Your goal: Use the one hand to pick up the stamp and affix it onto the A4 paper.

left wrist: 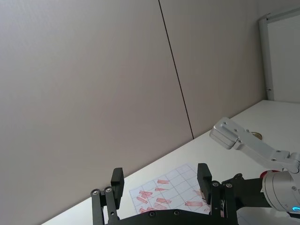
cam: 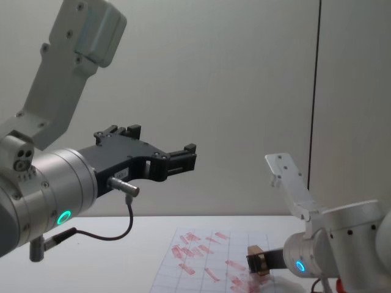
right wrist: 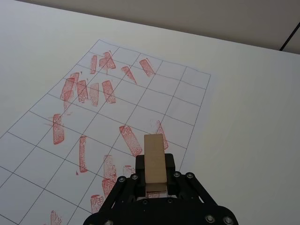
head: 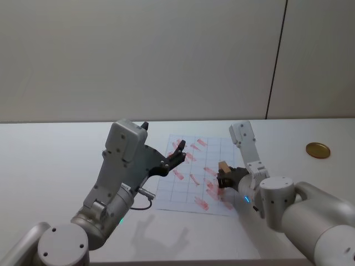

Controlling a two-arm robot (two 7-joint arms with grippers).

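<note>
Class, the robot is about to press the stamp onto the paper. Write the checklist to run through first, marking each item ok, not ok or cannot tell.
1. Stamp gripped in the right hand: ok.
2. Stamp positioned over the A4 paper: ok.
3. Paper lying flat: ok.
4. Left hand open and high above the sheet, out of the way: ok.
5. Stamp face inked: cannot tell, the face is hidden.
6. Gap between stamp and paper: cannot tell.
</note>
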